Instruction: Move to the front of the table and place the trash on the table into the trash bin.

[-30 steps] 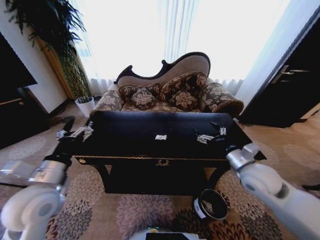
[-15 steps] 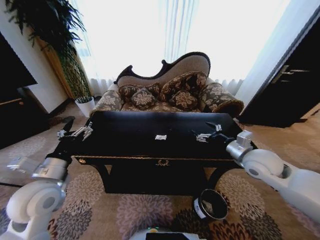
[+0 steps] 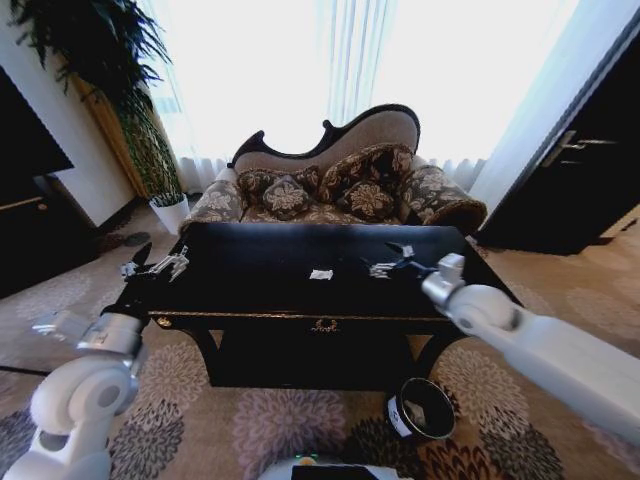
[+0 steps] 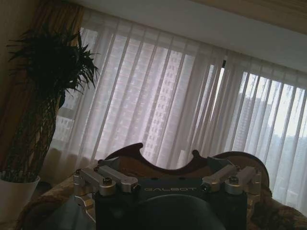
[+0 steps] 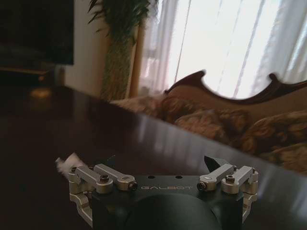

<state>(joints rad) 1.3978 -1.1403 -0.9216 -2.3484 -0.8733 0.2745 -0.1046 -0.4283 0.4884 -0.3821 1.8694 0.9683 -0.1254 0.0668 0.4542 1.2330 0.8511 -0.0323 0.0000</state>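
Head view: right gripper [image 3: 385,262], fingers apart, hovers over the glossy black wooden table [image 3: 260,285] near a white crumpled paper scrap [image 3: 321,274]; likely light, crushable, best pinched mid-body; left gripper [image 3: 160,266] open, idle.

Tabletop [image 3: 260,262]: glossy black lacquered wood, gold trim on front edge. Paper scrap [image 3: 321,274]: white, crumpled, matt. Right end effector [image 5: 160,168]: brushed metal linkages, matt black housing. Trash bin [image 3: 421,408]: black, smooth, pale rim. Sofa [image 3: 340,180]: patterned cloth, dark polished wood frame. Carpet [image 3: 270,425]: floral pile.
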